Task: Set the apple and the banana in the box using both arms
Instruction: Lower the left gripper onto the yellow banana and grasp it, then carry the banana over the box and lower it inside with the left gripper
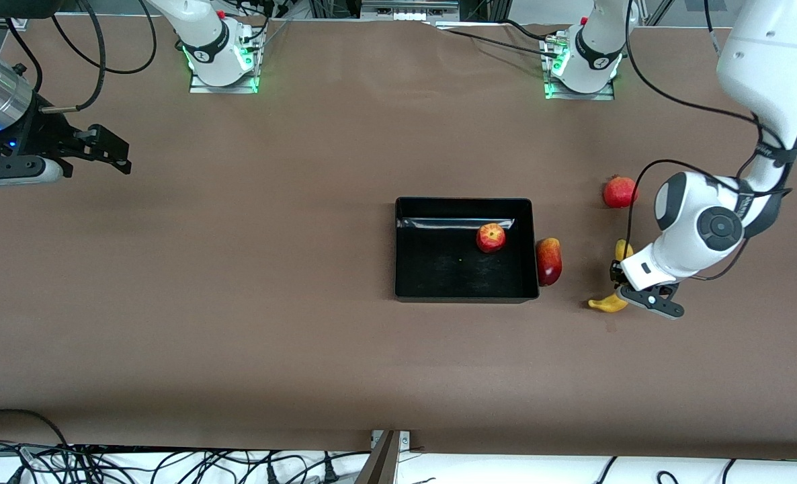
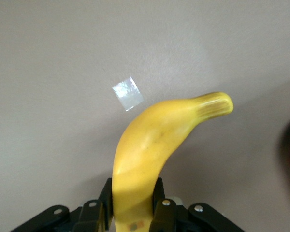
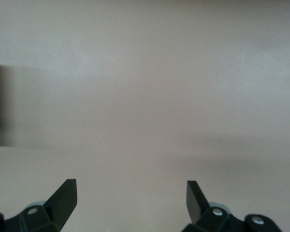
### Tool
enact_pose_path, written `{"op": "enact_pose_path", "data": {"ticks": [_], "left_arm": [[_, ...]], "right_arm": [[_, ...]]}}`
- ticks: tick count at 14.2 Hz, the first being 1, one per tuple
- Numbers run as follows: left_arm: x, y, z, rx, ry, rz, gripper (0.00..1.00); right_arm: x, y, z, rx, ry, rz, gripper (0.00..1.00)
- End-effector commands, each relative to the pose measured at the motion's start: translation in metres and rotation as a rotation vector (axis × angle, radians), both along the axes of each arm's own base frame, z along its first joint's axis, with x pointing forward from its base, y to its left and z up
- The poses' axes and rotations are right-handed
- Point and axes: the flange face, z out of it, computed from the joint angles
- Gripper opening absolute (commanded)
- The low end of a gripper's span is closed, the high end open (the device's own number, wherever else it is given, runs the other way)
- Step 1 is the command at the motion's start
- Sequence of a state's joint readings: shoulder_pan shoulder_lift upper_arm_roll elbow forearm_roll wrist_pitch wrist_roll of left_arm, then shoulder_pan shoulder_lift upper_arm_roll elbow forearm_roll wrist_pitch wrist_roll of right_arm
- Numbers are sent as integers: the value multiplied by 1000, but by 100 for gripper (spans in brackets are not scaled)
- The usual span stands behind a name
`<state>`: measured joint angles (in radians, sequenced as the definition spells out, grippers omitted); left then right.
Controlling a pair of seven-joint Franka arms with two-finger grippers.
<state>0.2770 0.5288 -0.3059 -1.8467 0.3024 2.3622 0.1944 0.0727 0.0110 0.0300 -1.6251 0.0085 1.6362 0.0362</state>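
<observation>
Brown table: left gripper bent down pinching banana, right gripper waiting, fingers spread

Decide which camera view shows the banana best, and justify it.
The left wrist view: the banana fills it, held in the left gripper. The front view shows only its ends beside the gripper; the right wrist view shows none.

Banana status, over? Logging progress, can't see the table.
Left tool shut on banana. Right tool open, waiting. Apple in box. Mango between banana and box.
</observation>
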Motion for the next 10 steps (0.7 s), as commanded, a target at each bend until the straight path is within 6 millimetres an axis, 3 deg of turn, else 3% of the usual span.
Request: {"op": "enact_pose_path", "data": {"ticks": [1,2,5,6,8,10], "left_arm": [[10,-35,76,11,50,54,0],[10,-60,91,-17,77,112,0],[-7,-170,111,-72,83,282,0],[-18,-209,109,-72,85,335,0],[-42,-277,85,-58,104,455,0],[-46,-326,66,-127,74,489,0]], "right_arm": [[1,-1,6,-9,-9,-3,100],[1,-1,6,-9,-10,-3,100],[1,-2,6,-9,-9,-4,100],[1,-2,6,-9,-9,-4,100],[1,-2,6,-9,-9,-4,100],[1,-2,6,-9,-9,-4,100]]}}
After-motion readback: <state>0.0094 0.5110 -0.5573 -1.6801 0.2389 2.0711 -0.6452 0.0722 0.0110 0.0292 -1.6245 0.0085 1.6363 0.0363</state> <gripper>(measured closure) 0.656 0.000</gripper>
